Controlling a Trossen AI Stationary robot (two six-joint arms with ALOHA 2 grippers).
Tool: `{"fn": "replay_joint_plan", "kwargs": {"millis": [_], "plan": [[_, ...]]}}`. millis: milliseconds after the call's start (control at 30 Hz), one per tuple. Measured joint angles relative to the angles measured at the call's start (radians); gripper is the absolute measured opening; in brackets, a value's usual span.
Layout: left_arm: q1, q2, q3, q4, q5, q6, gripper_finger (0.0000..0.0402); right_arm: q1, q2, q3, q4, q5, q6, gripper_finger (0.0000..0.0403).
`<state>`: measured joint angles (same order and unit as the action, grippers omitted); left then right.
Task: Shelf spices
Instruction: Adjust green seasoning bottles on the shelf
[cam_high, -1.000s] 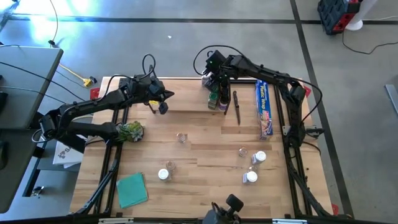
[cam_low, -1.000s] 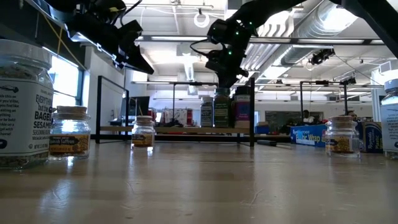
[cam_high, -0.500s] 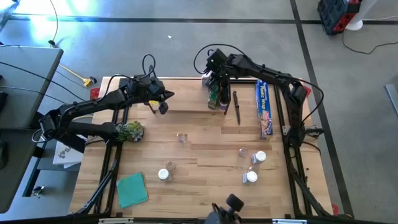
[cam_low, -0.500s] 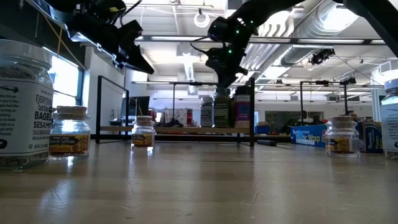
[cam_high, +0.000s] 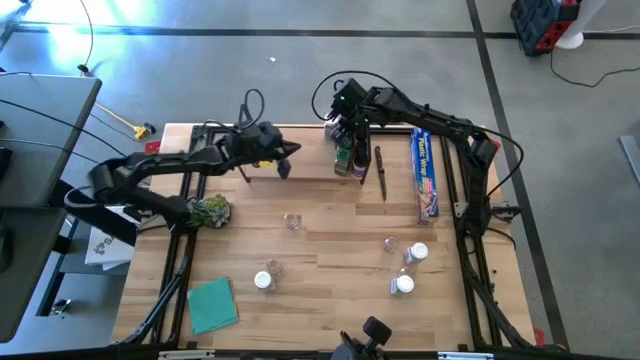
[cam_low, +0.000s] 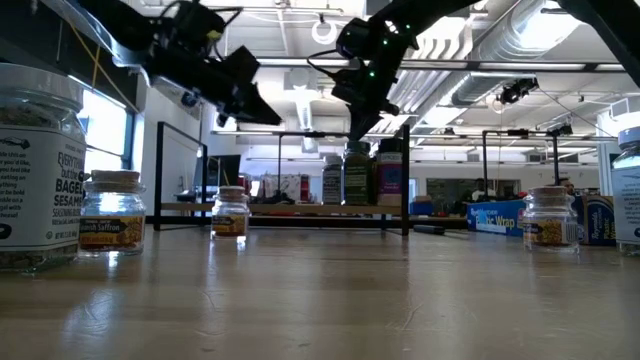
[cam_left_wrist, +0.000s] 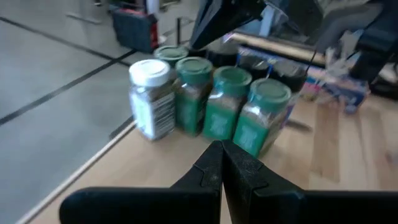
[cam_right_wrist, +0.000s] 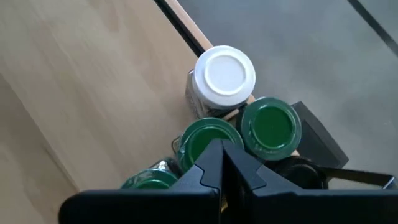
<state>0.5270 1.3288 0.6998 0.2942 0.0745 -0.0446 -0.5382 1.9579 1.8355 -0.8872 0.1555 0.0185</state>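
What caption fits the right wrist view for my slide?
Right gripper, shut, hovers above a cluster of green-lidded jars and one white-lidded jar at the shelf edge.

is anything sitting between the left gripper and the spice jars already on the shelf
Nothing visible does. The left gripper, shut, points along bare shelf board straight at the row of green-lidded jars and the white-lidded jar. The right gripper, also shut, hangs over that cluster from above.
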Motion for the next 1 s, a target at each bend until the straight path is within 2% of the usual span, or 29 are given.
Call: {"fn": "replay_joint_plan", "kwargs": {"millis": [167,400,600,1000], "plan": [[0.003,0.194,0.026,0.187,0.060,-0.059,0.0000,0.004,0.000,0.000,-0.034,-0.011,0.001,0.0000],[0.003,0.395,0.149,0.227,0.069,-0.081,0.0000,0.008,0.000,0.000,-0.041,-0.018,0.000,0.0000],[0.004,0.496,0.242,0.228,0.046,-0.082,0.0000,0.008,0.000,0.001,-0.050,-0.044,-0.003,0.0000],[0.030,0.613,0.338,0.238,0.023,-0.055,0.0000,0.011,0.001,0.001,-0.068,-0.059,-0.019,0.0000]]}}
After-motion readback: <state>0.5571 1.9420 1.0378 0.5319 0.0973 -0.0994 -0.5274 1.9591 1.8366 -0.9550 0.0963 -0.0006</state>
